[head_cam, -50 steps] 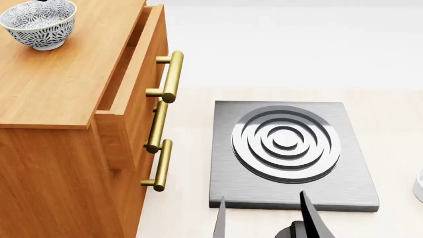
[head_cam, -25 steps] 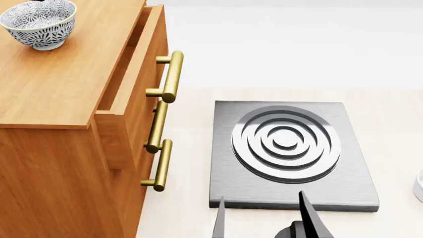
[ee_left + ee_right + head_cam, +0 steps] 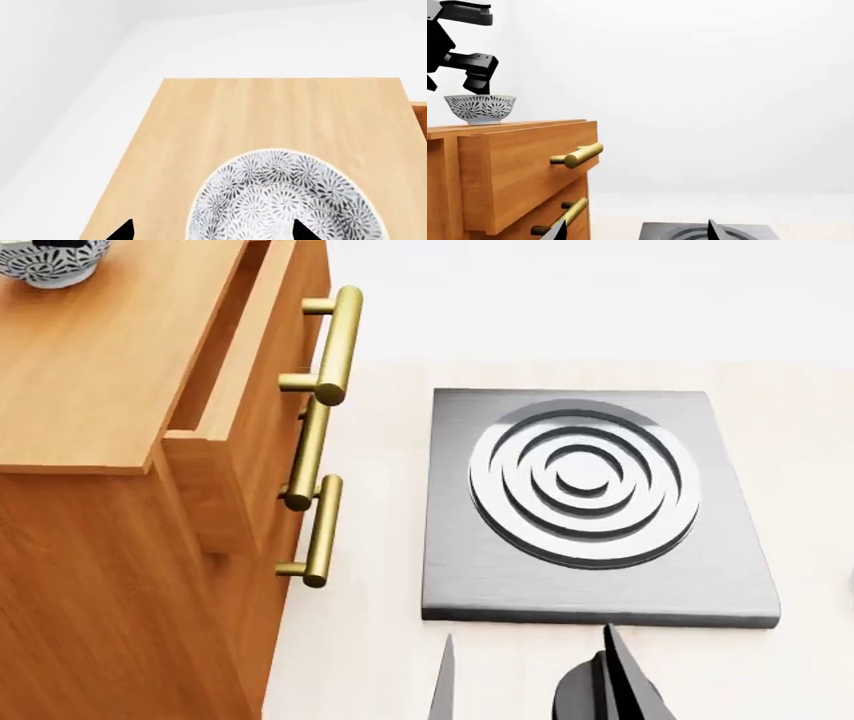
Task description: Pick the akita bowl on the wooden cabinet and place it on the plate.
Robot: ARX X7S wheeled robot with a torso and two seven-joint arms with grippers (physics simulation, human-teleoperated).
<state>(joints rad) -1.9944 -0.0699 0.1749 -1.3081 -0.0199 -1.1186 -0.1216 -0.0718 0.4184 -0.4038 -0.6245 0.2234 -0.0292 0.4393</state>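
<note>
Left wrist view, akita bowl [image 3: 287,197] on wooden cabinet [image 3: 267,115], right under left gripper [image 3: 213,231], fingers spread, one over the bowl.

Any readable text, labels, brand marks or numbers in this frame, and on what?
None in any view.
Bowl: only a black-grey leaf pattern, no letters.
Cabinet: plain wood with brass handles, no label.
Stove: bare grey metal with ringed burner, no markings or dial numbers.
End effectors: plain black, no branding visible.
</note>
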